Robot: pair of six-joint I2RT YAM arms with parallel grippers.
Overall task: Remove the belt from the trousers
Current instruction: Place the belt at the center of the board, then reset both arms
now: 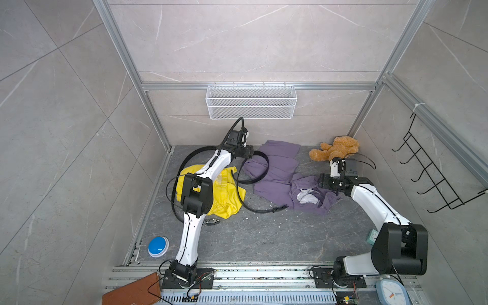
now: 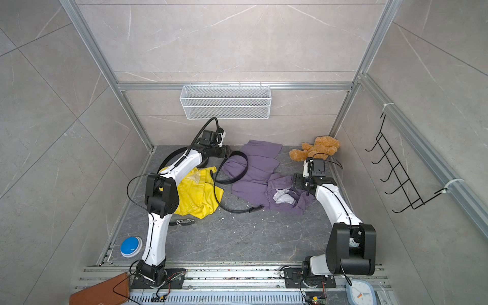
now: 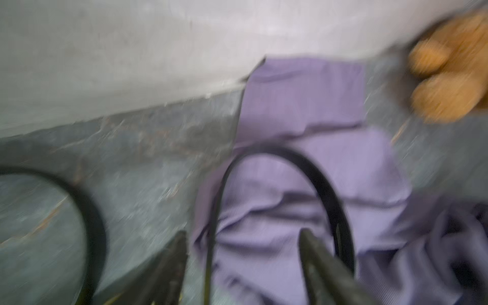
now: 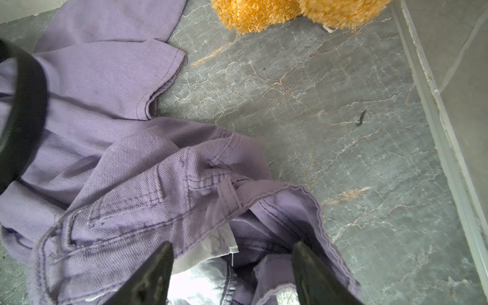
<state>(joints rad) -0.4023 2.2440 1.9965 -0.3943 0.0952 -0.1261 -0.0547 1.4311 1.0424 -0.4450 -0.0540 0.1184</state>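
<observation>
A yellow crumpled garment (image 1: pixel 224 195) lay on the grey stone-patterned desk (image 1: pixel 264 237) under the left arm's elbow, which hid part of it in both top views. A tan plush teddy bear (image 1: pixel 335 150) sat in the far corner just behind the right wrist. A round blue push-button (image 1: pixel 158 246) stood near the left arm's base. A brown leather pouch (image 1: pixel 132 290) and a pale blue clock (image 1: pixel 390 293) lay at the near edge. A black wire hook rack (image 1: pixel 427 171) hung on the side wall. A metal buckle (image 1: pixel 211 221) lay beside the left arm's lower link; what strap it belonged to could not be told.

The white wire-mesh basket (image 1: pixel 250 101) hung on the back wall, and through its mesh only wall tiles showed.

The purple denim trousers (image 1: pixel 277 169) lay spread at the back of the desk, the waistband bunched toward the right arm. The black leather belt (image 3: pixel 323 184) lay in a loose loop across a trouser leg, then curved over the desk past the yellow garment, its end lying just beside the trousers' near edge.

The left fingers (image 3: pixel 177 264) were spread over that loop with the strap's edge between them; the blur possibly hid a touch. The right fingers (image 4: pixel 155 272) were spread above the open waistband, pinching nothing.
</observation>
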